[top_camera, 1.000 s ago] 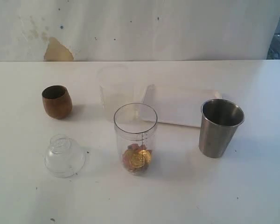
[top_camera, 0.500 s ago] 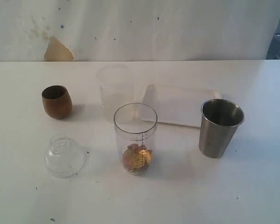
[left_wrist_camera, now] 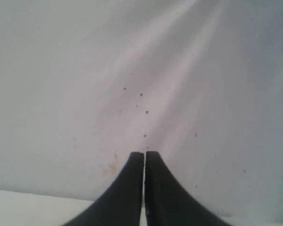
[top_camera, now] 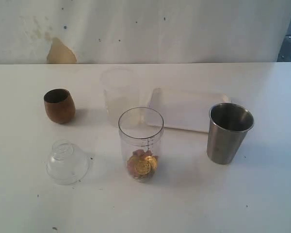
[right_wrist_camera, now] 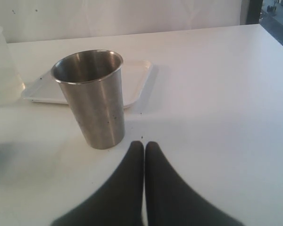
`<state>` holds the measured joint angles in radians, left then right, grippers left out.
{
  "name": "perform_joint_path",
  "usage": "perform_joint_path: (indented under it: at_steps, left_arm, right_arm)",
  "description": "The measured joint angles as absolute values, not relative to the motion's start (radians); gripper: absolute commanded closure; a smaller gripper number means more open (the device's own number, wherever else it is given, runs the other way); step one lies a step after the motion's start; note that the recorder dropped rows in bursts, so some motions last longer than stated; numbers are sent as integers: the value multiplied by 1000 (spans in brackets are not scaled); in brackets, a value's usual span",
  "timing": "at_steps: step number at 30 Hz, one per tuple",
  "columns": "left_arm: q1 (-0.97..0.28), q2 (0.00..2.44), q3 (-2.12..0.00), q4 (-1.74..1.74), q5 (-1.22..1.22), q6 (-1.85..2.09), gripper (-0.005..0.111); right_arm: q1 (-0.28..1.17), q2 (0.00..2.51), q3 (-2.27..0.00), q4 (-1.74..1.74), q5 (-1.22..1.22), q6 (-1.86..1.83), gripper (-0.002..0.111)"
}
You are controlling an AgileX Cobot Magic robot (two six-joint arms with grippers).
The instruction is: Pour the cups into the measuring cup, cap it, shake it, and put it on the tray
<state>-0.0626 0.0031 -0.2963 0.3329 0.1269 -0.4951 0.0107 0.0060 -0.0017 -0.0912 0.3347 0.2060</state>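
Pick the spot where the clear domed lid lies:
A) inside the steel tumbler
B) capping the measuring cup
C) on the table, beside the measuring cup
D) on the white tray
C: in the exterior view the domed lid lies on the bare table, left of the open-topped measuring cup and nearer the camera than the wooden cup.

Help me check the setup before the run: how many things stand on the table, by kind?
Drinking cups: 2, the wooden cup and the steel tumbler
Plastic vessels: 2, the measuring cup and the frosted beaker
Lids: 1, the domed lid
Trays: 1, the tray
Total: 6
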Motion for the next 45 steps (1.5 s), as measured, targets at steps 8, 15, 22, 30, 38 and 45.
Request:
perform_joint_path:
  at_steps: [8, 15, 22, 30, 38, 45]
  left_arm:
    - [18, 3, -170, 24, 195, -38, 105]
    - [64, 3, -36, -20, 196, 0, 105]
    - [67, 3, -5, -18, 230, 0, 105]
    - [67, 3, -5, -18, 232, 0, 105]
    - [67, 3, -5, -18, 232, 0, 105]
    - [67, 3, -5, -16, 232, 0, 105]
  right_arm:
    - [11, 6, -2, -91, 335, 206, 108]
    - [11, 6, -2, -91, 335, 206, 108]
    - [11, 6, -2, -91, 335, 206, 108]
    - [11, 6, -2, -91, 335, 206, 108]
    - [11, 6, -2, -91, 335, 206, 108]
    - [11, 6, -2, -91, 335, 206, 108]
